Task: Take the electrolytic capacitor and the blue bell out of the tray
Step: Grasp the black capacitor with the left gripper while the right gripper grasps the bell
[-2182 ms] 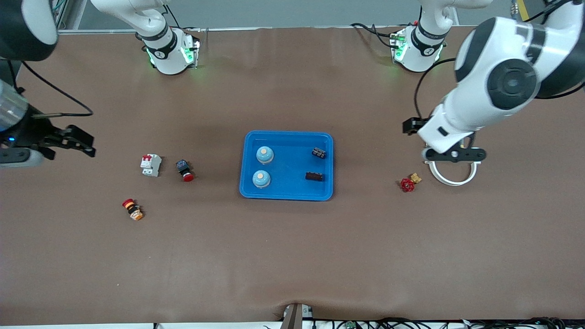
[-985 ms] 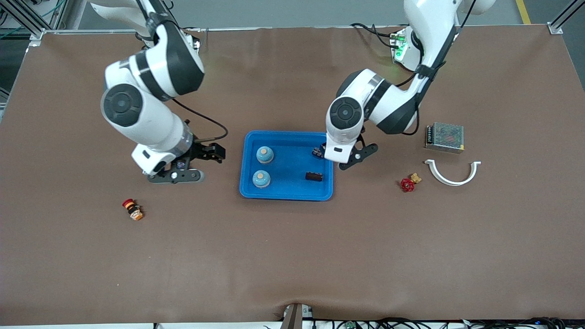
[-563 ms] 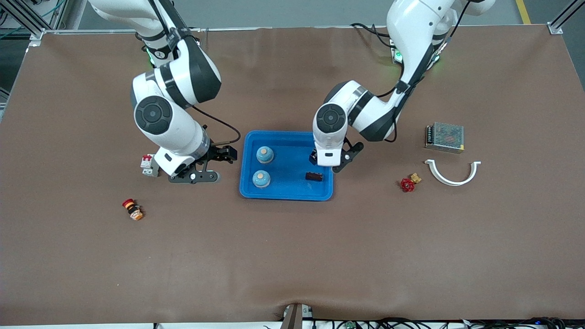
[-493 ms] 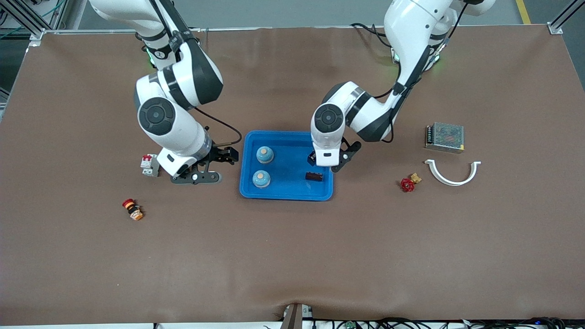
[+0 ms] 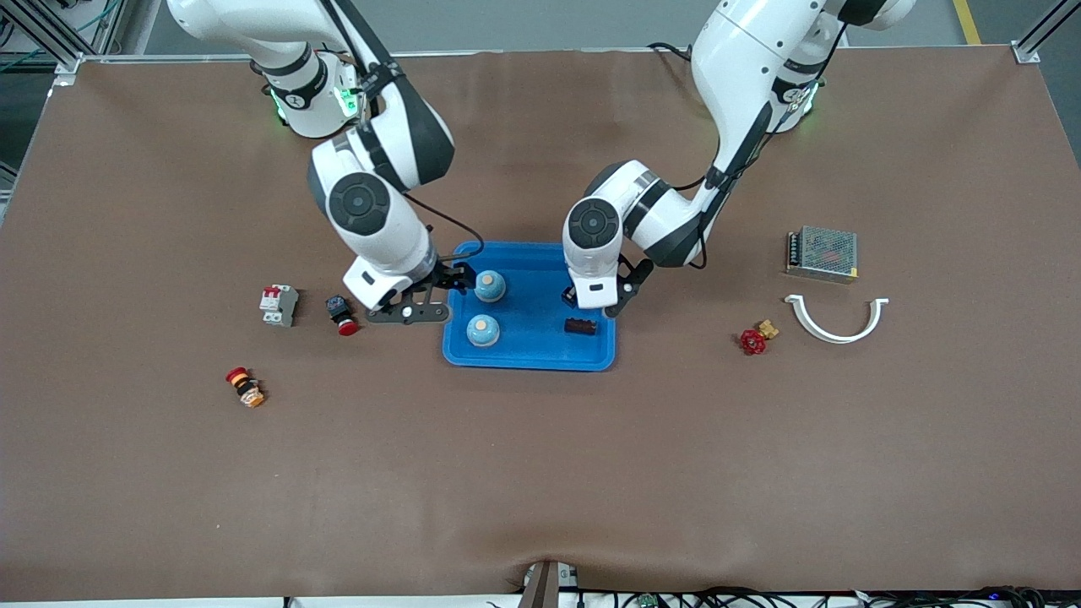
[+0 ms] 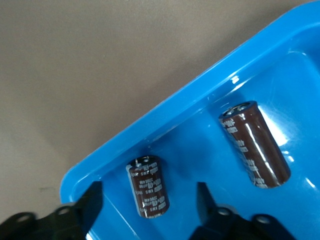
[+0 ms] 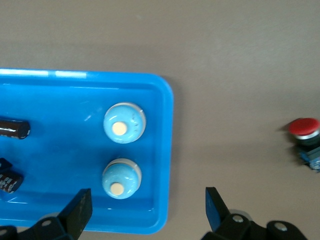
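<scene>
A blue tray [image 5: 530,359] holds two light-blue bells [image 5: 489,285] [image 5: 482,330] and two dark brown capacitors. One capacitor [image 5: 580,326] shows in the front view; my left hand hides the second. My left gripper [image 5: 595,297] is open, low over the tray's end toward the left arm. In the left wrist view the gripper [image 6: 148,212] straddles one capacitor [image 6: 147,186], and the second capacitor [image 6: 255,145] lies beside it. My right gripper [image 5: 448,287] is open over the tray rim [image 7: 167,150] by the farther bell [image 7: 121,178]. The nearer bell [image 7: 124,123] sits past it.
Toward the right arm's end lie a white circuit breaker [image 5: 279,304], a black-and-red push button [image 5: 341,314] and a red-yellow button [image 5: 245,387]. Toward the left arm's end lie a red valve [image 5: 754,339], a white curved clip [image 5: 836,319] and a metal power supply [image 5: 822,252].
Both arms have swung in from the table's ends to the tray. My right gripper moved from beside the breaker to the rim by the bells. My left gripper settled over the farther capacitor.
</scene>
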You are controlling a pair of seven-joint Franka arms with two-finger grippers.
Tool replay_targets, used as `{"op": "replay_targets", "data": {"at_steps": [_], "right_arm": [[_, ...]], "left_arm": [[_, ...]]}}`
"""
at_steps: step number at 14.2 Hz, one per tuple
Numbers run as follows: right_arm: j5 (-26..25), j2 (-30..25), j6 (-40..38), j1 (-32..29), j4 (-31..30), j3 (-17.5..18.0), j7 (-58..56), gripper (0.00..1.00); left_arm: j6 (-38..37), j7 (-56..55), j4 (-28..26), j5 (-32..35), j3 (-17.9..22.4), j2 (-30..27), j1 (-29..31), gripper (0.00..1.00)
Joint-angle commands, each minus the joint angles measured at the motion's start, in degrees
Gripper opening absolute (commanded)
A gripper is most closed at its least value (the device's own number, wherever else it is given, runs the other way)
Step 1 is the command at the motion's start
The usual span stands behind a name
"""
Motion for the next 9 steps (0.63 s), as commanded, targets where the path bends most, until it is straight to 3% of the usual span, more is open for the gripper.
{"op": "replay_targets", "data": {"at_steps": [1,3,4,6,8,9], "right_arm": [[0.82,0.68,2.63,1.60,-1.65,-0.64,1.03,1.00],[0.82,0.77,5.61,2.48,-3.58,-0.64,1.12,1.00],[0.82,0.86,7.37,3.10,-4.55,-0.64,1.03,1.00],[0.82,1.47,10.10,3.80,-5.87,-0.64,1.12,1.00],[0.82,2.53,10.63,4.16,-5.87,-0.64,1.03,1.00],[0.82,2.97,10.98,4.51,-5.87,-0.64,1.12,1.00]], "left_arm": [[0.94,-2.30,1.48,1.62,0.49,1.42,-0.65,0.53],[0.94,-2.73,2.36,1.62,0.49,2.03,-0.65,0.23],[0.94,-3.09,2.36,1.62,0.49,2.04,-0.65,0.16],[0.94,-3.09,2.45,1.62,0.58,2.65,-0.74,0.13],[0.86,-2.91,2.36,2.58,0.58,2.48,-0.74,0.00],[0.59,-2.91,2.45,3.54,0.58,2.13,-0.74,0.00]]}}
